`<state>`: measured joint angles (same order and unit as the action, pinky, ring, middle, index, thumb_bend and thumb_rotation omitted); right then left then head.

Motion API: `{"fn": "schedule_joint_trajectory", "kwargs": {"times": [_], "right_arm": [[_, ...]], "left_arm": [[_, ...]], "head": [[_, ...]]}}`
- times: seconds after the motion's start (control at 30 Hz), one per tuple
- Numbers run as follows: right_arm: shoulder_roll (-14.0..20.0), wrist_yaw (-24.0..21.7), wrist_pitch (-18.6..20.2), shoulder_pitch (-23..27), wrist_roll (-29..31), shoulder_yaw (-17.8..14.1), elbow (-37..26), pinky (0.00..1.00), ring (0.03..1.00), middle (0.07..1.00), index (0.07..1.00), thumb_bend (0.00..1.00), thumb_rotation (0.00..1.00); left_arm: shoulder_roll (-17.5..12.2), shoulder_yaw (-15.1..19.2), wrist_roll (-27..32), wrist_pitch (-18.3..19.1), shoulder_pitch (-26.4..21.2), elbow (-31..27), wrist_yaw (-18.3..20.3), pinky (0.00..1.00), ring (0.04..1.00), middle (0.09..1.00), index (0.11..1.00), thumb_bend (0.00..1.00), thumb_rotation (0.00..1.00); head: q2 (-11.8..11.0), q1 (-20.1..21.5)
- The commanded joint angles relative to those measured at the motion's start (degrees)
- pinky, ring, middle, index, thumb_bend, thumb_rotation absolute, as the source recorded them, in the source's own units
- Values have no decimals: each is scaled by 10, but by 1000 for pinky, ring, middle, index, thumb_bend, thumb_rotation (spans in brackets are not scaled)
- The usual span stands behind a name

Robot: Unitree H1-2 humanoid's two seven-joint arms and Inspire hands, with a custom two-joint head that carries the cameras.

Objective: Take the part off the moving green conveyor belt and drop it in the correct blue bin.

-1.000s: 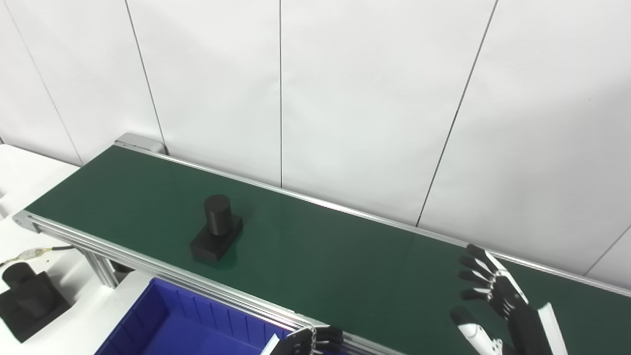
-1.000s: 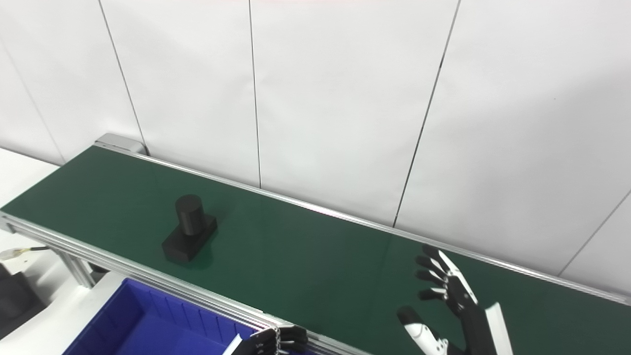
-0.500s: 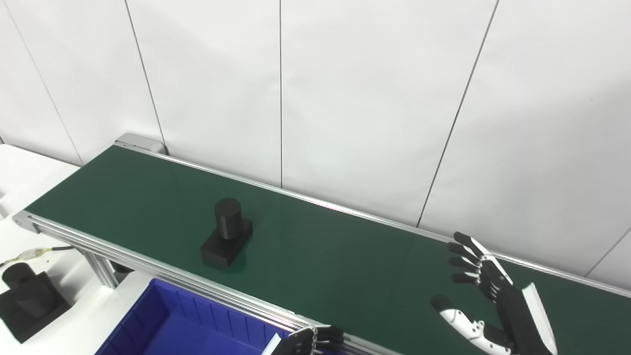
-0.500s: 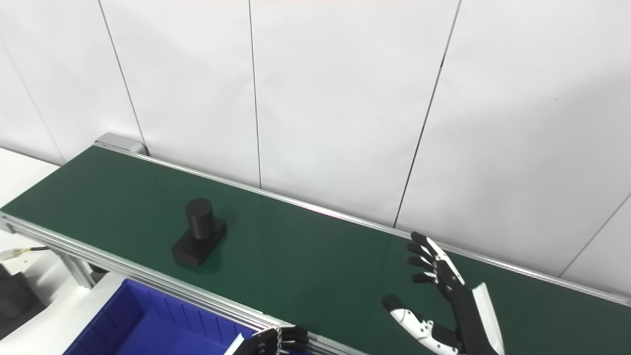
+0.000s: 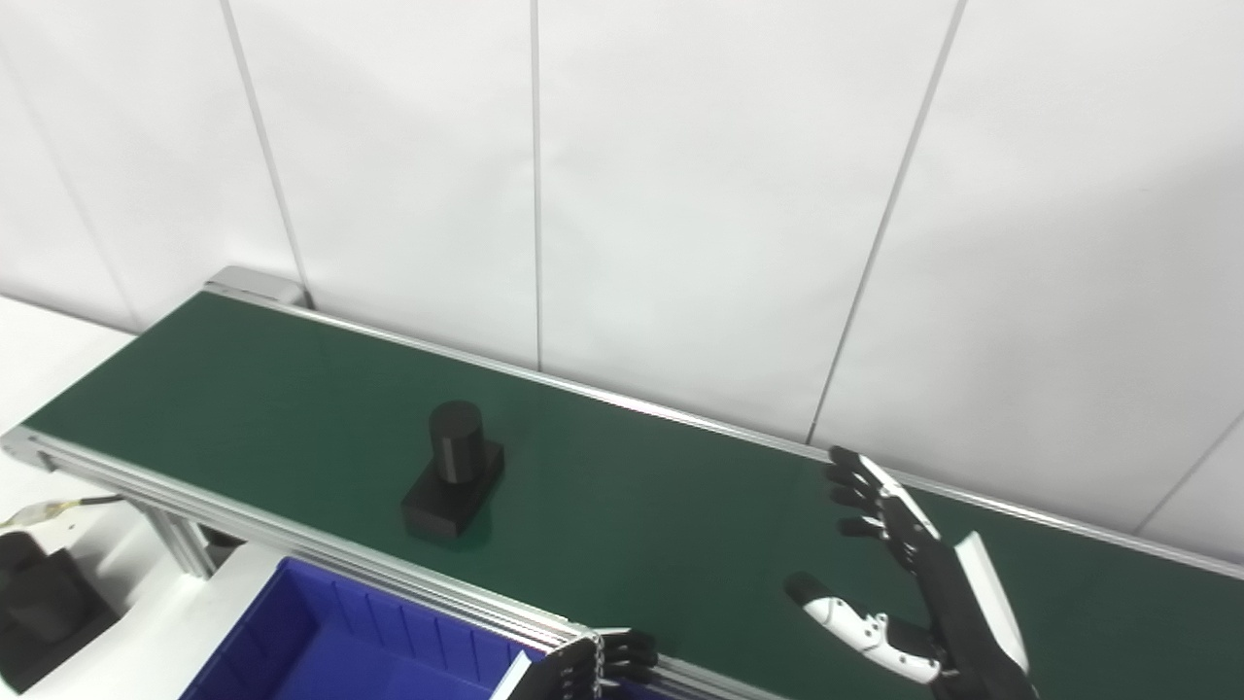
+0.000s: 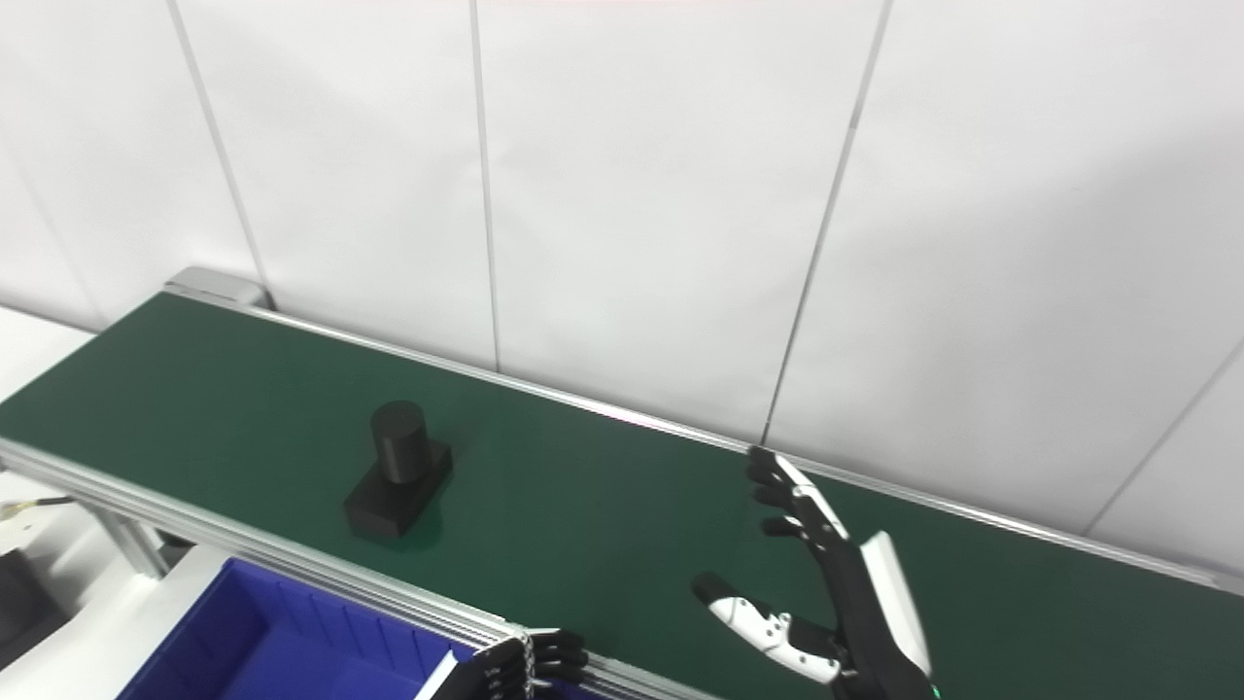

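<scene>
The part (image 5: 452,473) is a matte black piece, an upright cylinder standing on a flat rectangular base. It rests on the green conveyor belt (image 5: 622,506), near the belt's front rail and left of the belt's middle. The base's long axis runs across the belt, from the front rail toward the wall, and the cylinder sits on the end nearer the wall, pointing straight up.

The right hand (image 5: 899,574) hangs above the belt well to the right of the part, holding nothing. Its black fingers (image 5: 860,486) are spread apart and extended toward the wall, and its white-jointed thumb (image 5: 846,612) sticks out to the left, toward the part.

The left hand (image 5: 593,666) shows only at the bottom edge, at the belt's silver aluminium front rail, fingers curled; whether it grips anything cannot be told.

Below the rail lies a blue plastic bin (image 5: 321,651) with ribbed inner walls. The belt's surface is smooth and faintly glossy, backed by a white panelled wall (image 5: 680,194).
</scene>
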<state>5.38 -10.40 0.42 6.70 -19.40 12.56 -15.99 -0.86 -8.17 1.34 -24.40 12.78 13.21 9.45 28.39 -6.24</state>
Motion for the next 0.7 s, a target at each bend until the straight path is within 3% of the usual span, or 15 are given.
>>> {"fn": "schedule_joint_trajectory", "kwargs": {"times": [0.0, 0.2, 0.43, 0.67], "right_arm": [[-8, 4, 6, 19, -1, 1, -9, 744, 840, 868, 899, 562, 446], [-15, -2, 16, 31, 8, 6, 1, 773, 856, 876, 907, 557, 421], [-36, 3, 23, 57, -4, 22, 25, 776, 853, 875, 908, 565, 411], [-52, 13, 11, 81, -15, 28, 62, 744, 834, 867, 907, 579, 447]], "left_arm": [[0, 0, 5, -24, 1, -21, 3, 617, 702, 724, 743, 956, 389], [-1, -1, 9, -22, 7, -30, 6, 621, 691, 712, 738, 949, 393], [-7, 1, 14, -20, 13, -46, 9, 638, 696, 713, 737, 934, 425], [-7, 5, 17, -24, 15, -51, 12, 647, 703, 713, 738, 951, 473]], "head": [[0, 0], [11, 11], [38, 71], [45, 71]]}}
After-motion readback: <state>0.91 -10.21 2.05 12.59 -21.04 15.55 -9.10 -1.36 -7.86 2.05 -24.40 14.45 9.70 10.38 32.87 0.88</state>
